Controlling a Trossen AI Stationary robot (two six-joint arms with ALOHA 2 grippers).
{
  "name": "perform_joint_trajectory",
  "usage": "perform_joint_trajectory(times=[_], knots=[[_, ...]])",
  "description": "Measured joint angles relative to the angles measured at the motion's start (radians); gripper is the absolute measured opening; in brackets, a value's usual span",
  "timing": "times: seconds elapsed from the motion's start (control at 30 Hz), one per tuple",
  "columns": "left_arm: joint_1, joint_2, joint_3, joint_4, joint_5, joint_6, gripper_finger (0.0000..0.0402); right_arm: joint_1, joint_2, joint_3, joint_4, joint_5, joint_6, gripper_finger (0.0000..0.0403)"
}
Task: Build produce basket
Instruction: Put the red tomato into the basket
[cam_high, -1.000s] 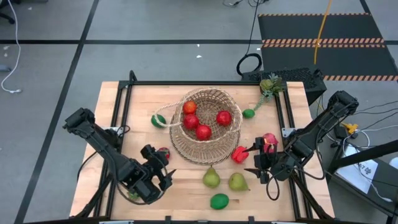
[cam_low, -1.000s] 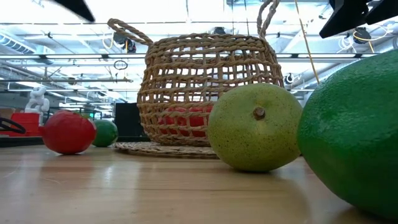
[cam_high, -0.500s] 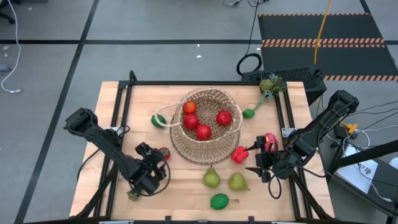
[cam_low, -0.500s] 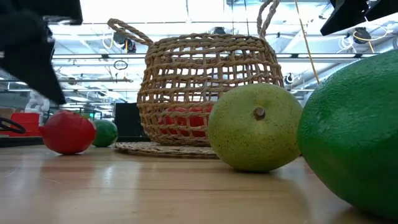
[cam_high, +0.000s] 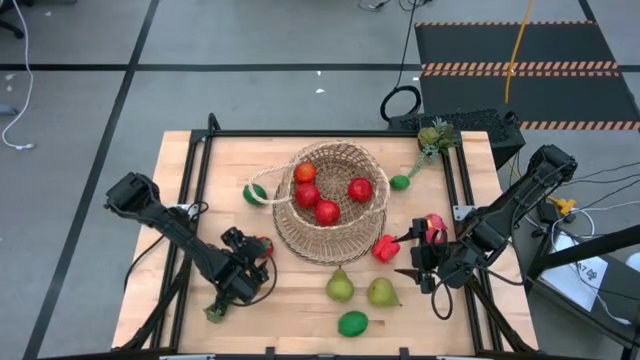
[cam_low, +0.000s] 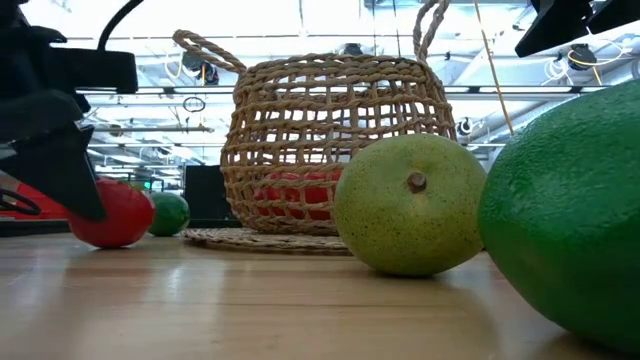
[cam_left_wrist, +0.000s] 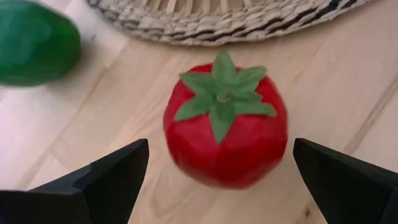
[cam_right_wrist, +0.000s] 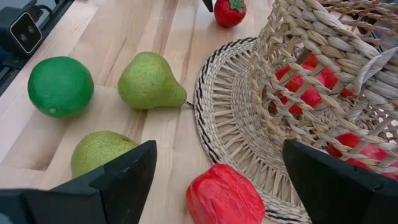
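The tan wicker basket (cam_high: 335, 195) stands on a round woven mat at mid table and holds several red round fruits (cam_high: 327, 211). A red tomato with a green calyx (cam_left_wrist: 224, 127) rests on the wood just left of the mat. My left gripper (cam_left_wrist: 221, 180) is open and low over the table, with one finger on either side of the tomato, apart from it; it also shows in the high view (cam_high: 256, 257) and the low view (cam_low: 50, 110). My right gripper (cam_high: 403, 256) is open and empty, right of the basket, with a red fruit (cam_right_wrist: 224, 193) in front of it.
Two green pears (cam_high: 340, 287) (cam_high: 381, 292) and a lime (cam_high: 352, 323) lie near the front edge. One lime (cam_high: 255, 193) lies left of the basket and another (cam_high: 400, 182) lies right of it. A pink dragon fruit (cam_high: 433, 228) lies by the right arm. A black rail frames the table.
My left gripper has come down toward the red tomato and a little toward the far edge; in the low view it now stands beside the tomato. The tomato and my right arm have stayed still.
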Motion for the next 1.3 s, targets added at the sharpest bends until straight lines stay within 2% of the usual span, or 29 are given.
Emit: perform_joint_trajectory(times=[0.4,0.8,1.3], knots=[[0.043,0.0,-0.048,0.134,-0.019,0.084,0.0399,0.0,0.0,0.0,0.0,0.0,0.0,0.0339],[0.05,0.0,-0.048,0.194,-0.06,0.123,0.0399,0.0,0.0,0.001,0.0,0.0,0.0,0.0339],[0.118,0.0,-0.048,0.215,-0.044,0.179,0.0399,0.0,0.0,0.001,0.0,0.0,0.0,0.0339]])
